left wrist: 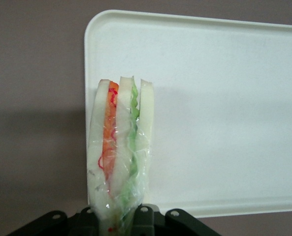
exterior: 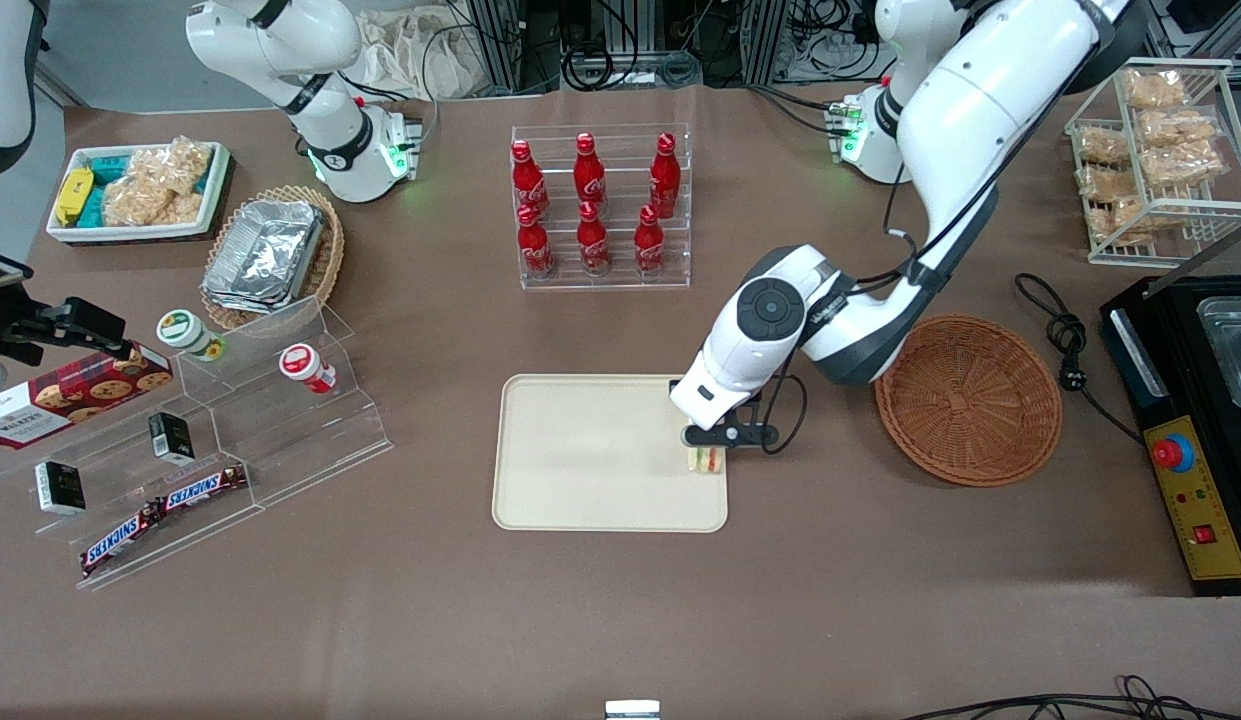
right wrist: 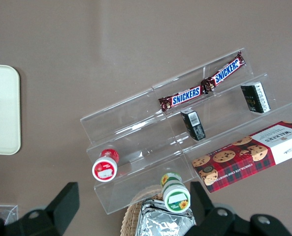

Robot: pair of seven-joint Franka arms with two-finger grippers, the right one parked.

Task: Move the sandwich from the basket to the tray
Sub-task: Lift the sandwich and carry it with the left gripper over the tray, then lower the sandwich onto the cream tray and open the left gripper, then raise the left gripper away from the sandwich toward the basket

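The brown bench carried everything, and the biggest thing that mattered on it was the cream tray, lying flat between the rack of red bottles and the front camera. Toward the working arm's end sat the reddish-brown basket, empty of any sandwich and apart from the tray.

Over the tray's edge nearest that basket hung the hand, and it was pinching the sandwich by its narrow end. From the wrist camera the sandwich stood out from the black fingers as a wedge on edge, three pale bread slices with orange and red filling in one gap and green in the other, all under crinkled clear wrap. It hung right above the tray's rim; whether it already touched the tray I could not quite tell.

It looked light and soft. The bread would likely give under a firm squeeze, and the film seemed slick enough to let the wedge slide. Gripping across the flat bread faces near the narrow end, as here, seemed the sensible hold: the slices were pressed together rather than pried apart.
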